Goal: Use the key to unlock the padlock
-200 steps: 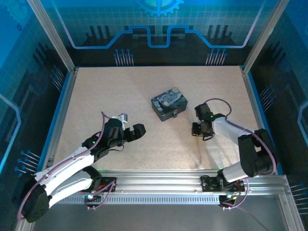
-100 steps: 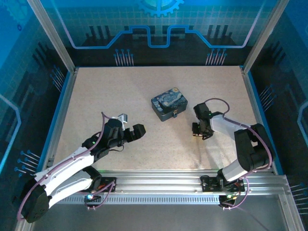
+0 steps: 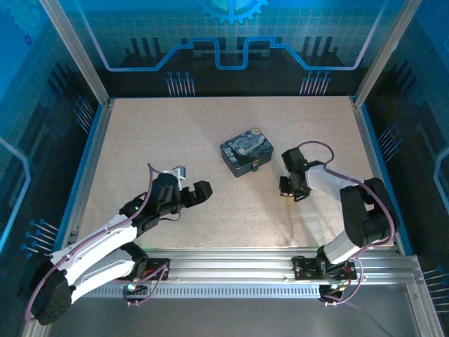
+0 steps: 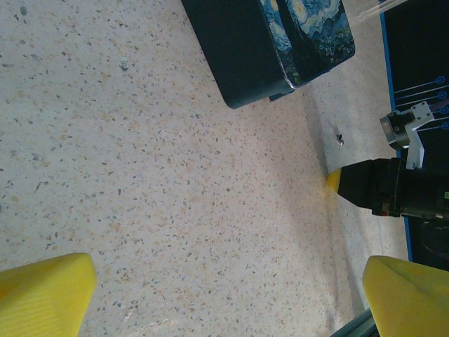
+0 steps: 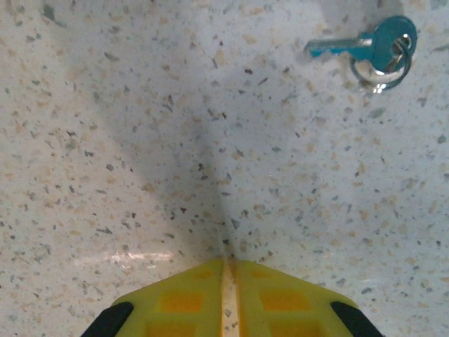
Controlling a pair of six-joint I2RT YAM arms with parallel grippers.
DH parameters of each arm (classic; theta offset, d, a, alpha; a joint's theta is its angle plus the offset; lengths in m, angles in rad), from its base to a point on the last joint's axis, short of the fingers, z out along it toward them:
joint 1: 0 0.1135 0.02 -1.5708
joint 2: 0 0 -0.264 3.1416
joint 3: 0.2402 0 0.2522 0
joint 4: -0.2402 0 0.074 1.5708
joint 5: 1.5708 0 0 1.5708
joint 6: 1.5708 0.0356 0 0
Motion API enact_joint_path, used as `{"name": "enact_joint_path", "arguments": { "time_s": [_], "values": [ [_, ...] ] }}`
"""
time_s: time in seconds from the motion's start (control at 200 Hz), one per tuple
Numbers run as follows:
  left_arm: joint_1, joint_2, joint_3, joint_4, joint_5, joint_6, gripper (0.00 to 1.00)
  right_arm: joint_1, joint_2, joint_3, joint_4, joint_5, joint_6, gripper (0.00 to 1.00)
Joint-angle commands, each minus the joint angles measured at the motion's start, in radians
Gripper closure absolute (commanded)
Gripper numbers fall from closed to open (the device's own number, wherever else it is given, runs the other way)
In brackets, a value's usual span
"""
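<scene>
The key [image 5: 365, 45], bluish metal on a small ring, lies flat on the speckled table ahead and to the right of my right gripper [image 5: 228, 263]. That gripper's yellow fingers [image 5: 175, 302] are nearly closed on the table with nothing between them. From the left wrist the key [image 4: 339, 137] is a speck between the painted tin [image 4: 280, 42] and the right gripper's yellow tip [image 4: 334, 180]. The padlock [image 3: 256, 167] is a tiny dark thing on the tin's near side. My left gripper [image 4: 231, 295] stands wide open over bare table, left of the tin [image 3: 247, 151].
The table is walled by blue rails [image 3: 88, 168] on the left and right and a patterned back panel. The arms' aluminium base rail [image 3: 231, 263] runs along the near edge. Bare speckled surface lies between the two grippers.
My right gripper has nearly closed its fingers and edged slightly left and away; the key stays on the table outside them. The left arm has not moved.
</scene>
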Motion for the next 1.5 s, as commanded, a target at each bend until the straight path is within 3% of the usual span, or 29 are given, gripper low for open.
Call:
{"name": "enact_joint_path", "arguments": {
  "time_s": [0.0, 0.1, 0.235, 0.485, 0.585, 0.805, 0.97, 1.201, 1.496],
  "values": [
    [-0.005, -0.01, -0.01, -0.014, 0.005, -0.015, 0.01, -0.013, -0.022, -0.003, 0.006, 0.008, -0.02, 0.85],
    [-0.003, -0.01, -0.01, -0.017, 0.006, -0.014, 0.01, -0.017, -0.048, 0.009, -0.005, 0.006, -0.039, 0.83],
    [-0.003, -0.009, -0.007, -0.019, 0.006, -0.012, 0.01, -0.032, -0.072, 0.044, -0.037, 0.001, -0.07, 0.67],
    [-0.004, -0.01, -0.007, -0.021, 0.004, -0.008, 0.01, -0.092, -0.053, 0.1, -0.052, -0.02, -0.105, 0.65],
    [-0.004, -0.008, -0.002, -0.025, 0.001, -0.003, 0.01, -0.104, -0.012, 0.137, -0.055, -0.025, -0.125, 0.59],
    [-0.003, -0.007, -0.002, -0.029, 0.003, -0.002, 0.01, -0.145, 0.072, 0.212, -0.083, 0.044, -0.184, 0.54],
    [-0.003, -0.006, -0.004, -0.027, 0.001, 0.002, 0.01, -0.191, 0.127, 0.244, -0.045, -0.068, -0.233, 0.48],
    [-0.002, -0.002, -0.008, -0.024, 0.001, 0.002, 0.01, -0.199, 0.214, 0.295, -0.098, -0.103, -0.264, 0.47],
    [-0.001, -0.002, -0.004, -0.028, 0.003, 0.006, 0.01, -0.192, 0.212, 0.257, -0.13, -0.123, -0.247, 0.47]
  ]
}}
